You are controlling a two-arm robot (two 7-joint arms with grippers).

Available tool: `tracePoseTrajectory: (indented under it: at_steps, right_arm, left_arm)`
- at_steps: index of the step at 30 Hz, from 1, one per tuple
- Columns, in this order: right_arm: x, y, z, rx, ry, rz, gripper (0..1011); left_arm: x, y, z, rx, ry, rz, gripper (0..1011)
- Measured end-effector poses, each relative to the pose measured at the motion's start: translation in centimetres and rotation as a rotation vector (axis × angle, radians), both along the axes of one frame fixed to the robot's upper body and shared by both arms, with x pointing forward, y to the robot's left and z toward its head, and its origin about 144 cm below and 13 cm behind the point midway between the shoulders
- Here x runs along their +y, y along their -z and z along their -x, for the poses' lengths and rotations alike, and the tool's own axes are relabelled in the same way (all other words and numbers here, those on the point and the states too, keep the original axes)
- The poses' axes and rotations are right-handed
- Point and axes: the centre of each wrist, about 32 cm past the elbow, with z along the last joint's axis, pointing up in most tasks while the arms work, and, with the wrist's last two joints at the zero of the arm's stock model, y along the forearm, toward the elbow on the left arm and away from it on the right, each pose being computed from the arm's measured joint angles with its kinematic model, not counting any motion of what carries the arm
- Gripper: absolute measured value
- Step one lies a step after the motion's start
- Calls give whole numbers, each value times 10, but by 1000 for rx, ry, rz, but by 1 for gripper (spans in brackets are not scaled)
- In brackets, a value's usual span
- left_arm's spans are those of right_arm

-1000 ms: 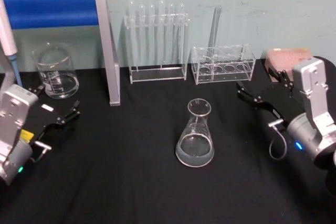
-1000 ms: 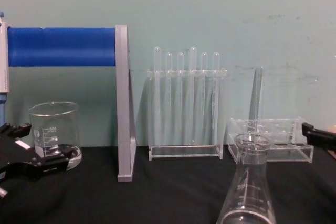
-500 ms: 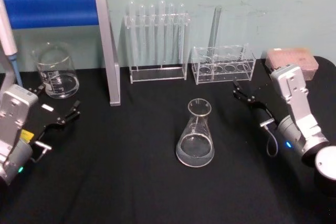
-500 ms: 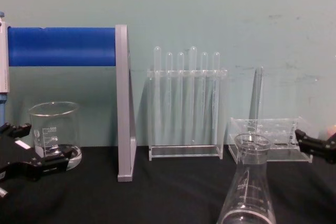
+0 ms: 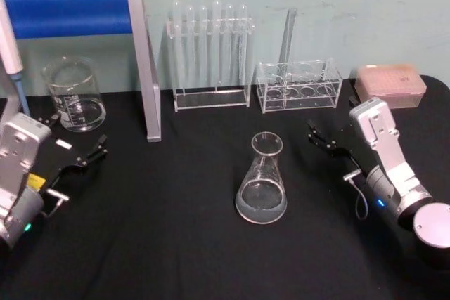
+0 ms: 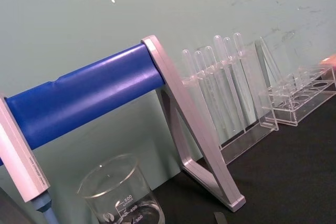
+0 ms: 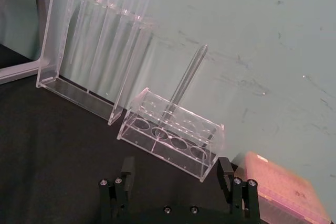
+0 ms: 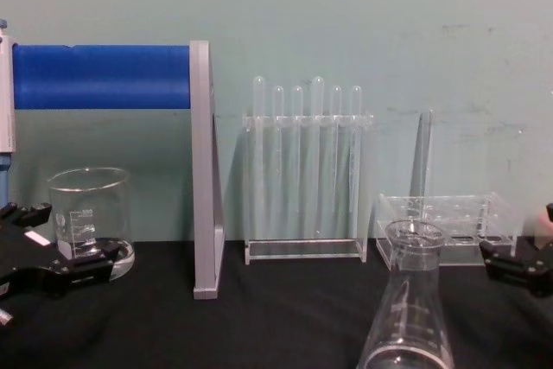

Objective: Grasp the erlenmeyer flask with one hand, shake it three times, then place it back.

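The erlenmeyer flask stands upright on the black table near the middle, clear glass with a wide base; its neck and rim rise at the lower right of the chest view. My right gripper hovers low to the right of the flask, apart from it, open with nothing between its fingers. The right wrist view shows its two black fingers spread wide, and the chest view shows it at the right edge. My left gripper rests open at the far left, in front of the beaker.
A glass beaker stands back left beside a stand with a blue bar. A tall test tube rack, a low clear rack holding one tube, and a pink box line the back. A pipette hangs far left.
My right arm has swung left and lower, bringing its open gripper closer to the flask. The flask and the left arm have not moved.
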Motion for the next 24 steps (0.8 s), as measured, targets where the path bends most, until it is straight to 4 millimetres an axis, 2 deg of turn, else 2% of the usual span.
tracePoseTrajectory:
  at_steps: [24]
  right_arm:
    - [0,1,1,5,-2,5,1000]
  left_arm:
    - [0,0,0,0,0,0,1001]
